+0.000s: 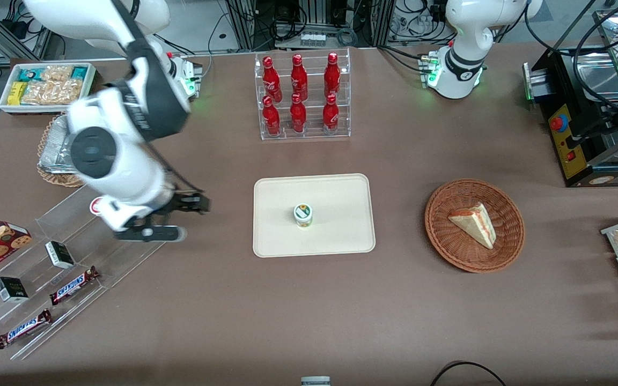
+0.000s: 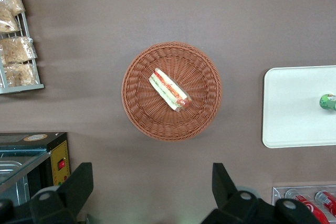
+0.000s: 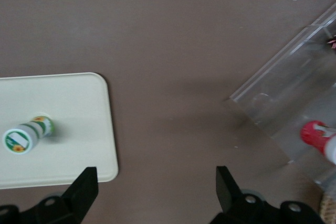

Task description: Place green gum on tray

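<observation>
Broadly, the brown desk [image 1: 309, 321] carried everything, and near its middle lay the cream tray [image 1: 341, 236], flat with rounded corners and a low rim. Toward the parked arm's end of the desk sat a round wicker basket [image 1: 448, 236] holding a wedge of sandwich [image 1: 474, 224]. Farther from the front camera than the tray stood a clear stepped rack [image 1: 304, 134] with six red bottles in two rows. Toward the working arm's end, a sloped clear acrylic display [image 1: 62, 236] held Snickers bars [image 1: 74, 284] and small dark boxes, with a red-topped bottle [image 3: 315, 135] in it. The gripper [image 1: 180, 217] hung above bare desk between that display and the tray, well apart from the tray's contents; its fingers [image 3: 86, 184] stood wide apart with nothing between them. The green gum [image 1: 303, 215] stood upright on the tray, close to the tray's centre, its white lid with the green-and-yellow label facing up and its green body just showing below. In the right wrist view the green gum [image 3: 27, 134] sat inside the tray's rim [image 3: 111, 129], well away from the rounded corners.
</observation>
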